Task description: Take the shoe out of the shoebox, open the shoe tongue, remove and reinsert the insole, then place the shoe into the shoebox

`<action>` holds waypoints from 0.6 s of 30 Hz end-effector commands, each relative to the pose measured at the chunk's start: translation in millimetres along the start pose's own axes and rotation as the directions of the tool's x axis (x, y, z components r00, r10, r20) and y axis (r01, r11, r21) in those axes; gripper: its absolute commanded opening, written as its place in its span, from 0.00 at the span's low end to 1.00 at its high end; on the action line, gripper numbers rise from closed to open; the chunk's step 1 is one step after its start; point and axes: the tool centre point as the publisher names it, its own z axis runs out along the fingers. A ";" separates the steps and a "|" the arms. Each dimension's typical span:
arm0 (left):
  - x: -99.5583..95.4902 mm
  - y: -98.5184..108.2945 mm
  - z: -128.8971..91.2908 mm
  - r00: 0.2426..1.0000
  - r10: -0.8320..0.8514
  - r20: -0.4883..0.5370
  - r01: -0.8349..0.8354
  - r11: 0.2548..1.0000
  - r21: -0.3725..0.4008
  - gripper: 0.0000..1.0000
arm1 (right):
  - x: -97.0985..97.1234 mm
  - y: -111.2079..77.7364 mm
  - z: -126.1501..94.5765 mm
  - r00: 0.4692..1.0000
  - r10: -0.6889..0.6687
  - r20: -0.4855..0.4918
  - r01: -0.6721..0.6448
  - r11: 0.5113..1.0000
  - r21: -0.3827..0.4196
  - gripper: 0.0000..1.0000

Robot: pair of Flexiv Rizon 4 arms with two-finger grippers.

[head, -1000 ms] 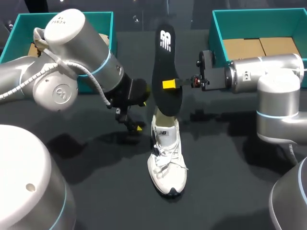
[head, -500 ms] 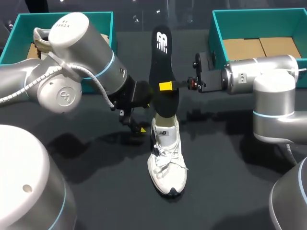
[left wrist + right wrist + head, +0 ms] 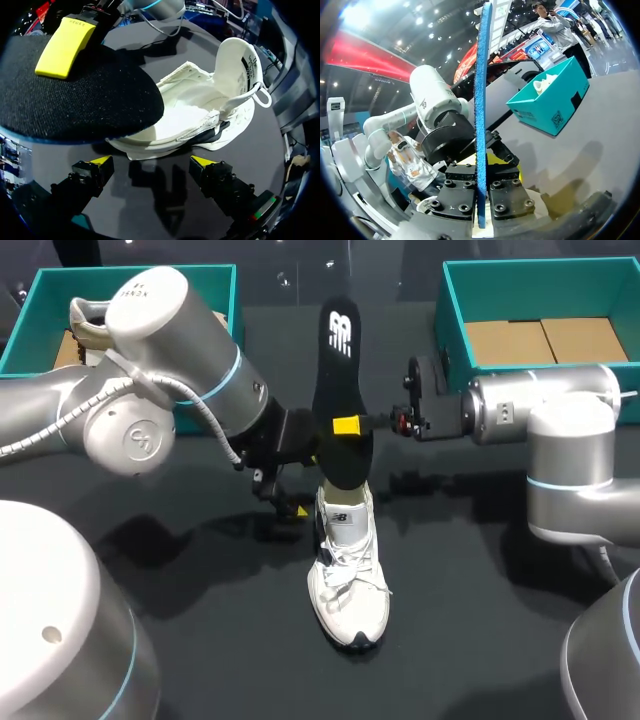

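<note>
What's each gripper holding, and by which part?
Right gripper clamps the insole near its middle, one finger per face. Left gripper is open, holding nothing.

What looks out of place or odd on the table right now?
Only the insole: it is out of the shoe, held upright in the air by the right gripper, its lower end at the shoe's opening. The shoe stands upright, with no visible damage. Nothing is spilled.

Heel of shoe (image 3: 347, 580) hidden behind insole (image 3: 338, 380) in head view, left shoebox (image 3: 40, 290) partly behind left arm (image 3: 160, 370), right gripper (image 3: 346, 426) far finger unseen
</note>
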 end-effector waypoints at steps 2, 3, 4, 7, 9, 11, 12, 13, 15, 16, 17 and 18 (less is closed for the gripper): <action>-0.1 0.4 0.7 1.000 0.001 -0.001 -0.001 1.000 0.001 1.00 | -1.8 -2.4 3.1 1.000 -0.022 -0.011 0.022 1.000 -0.008 0.00; -0.1 0.4 0.7 1.000 0.001 -0.001 -0.001 1.000 0.001 1.00 | -1.7 -1.8 4.3 0.999 -0.028 -0.015 0.028 1.000 -0.008 0.00; -0.1 0.4 0.7 1.000 0.001 -0.001 -0.001 1.000 0.001 1.00 | -1.5 -0.9 5.8 0.999 -0.038 -0.017 0.038 0.999 -0.004 0.00; -0.1 0.4 0.7 1.000 0.001 -0.001 -0.001 1.000 0.001 1.00 | -1.2 0.1 8.7 0.998 -0.059 -0.020 0.059 0.998 0.003 0.00; -0.1 0.4 0.7 1.000 0.001 -0.001 -0.001 1.000 0.001 1.00 | -2.9 -0.7 10.3 0.997 -0.068 -0.029 0.068 0.998 0.002 0.00; -0.1 0.4 0.7 1.000 0.001 -0.001 -0.001 1.000 0.001 1.00 | -5.9 -2.8 11.7 0.997 -0.072 -0.036 0.072 0.997 -0.003 0.00; -0.1 0.4 0.7 1.000 0.001 -0.001 -0.001 1.000 0.001 1.00 | -6.9 -3.8 12.1 0.997 -0.073 -0.039 0.073 0.997 -0.007 0.00; -0.1 0.4 0.7 1.000 0.001 -0.001 -0.001 1.000 0.001 1.00 | -7.7 -4.9 12.3 0.996 -0.077 -0.039 0.076 0.997 -0.010 0.00; -0.1 0.4 0.7 1.000 0.001 -0.001 -0.001 1.000 0.001 1.00 | -8.9 -7.0 12.2 0.996 -0.085 -0.038 0.084 0.996 -0.019 0.00; -0.1 0.4 0.7 1.000 0.001 -0.001 -0.001 1.000 0.001 1.00 | -9.4 -8.1 11.7 0.995 -0.089 -0.036 0.089 0.996 -0.025 0.00; -0.1 0.4 0.7 1.000 0.001 -0.001 -0.001 1.000 0.001 1.00 | -9.9 -9.0 10.8 0.995 -0.095 -0.036 0.094 0.995 -0.030 0.00; -0.1 0.4 0.7 1.000 0.001 -0.001 -0.001 1.000 0.001 1.00 | -10.2 -9.7 10.3 0.994 -0.100 -0.035 0.099 0.995 -0.034 0.00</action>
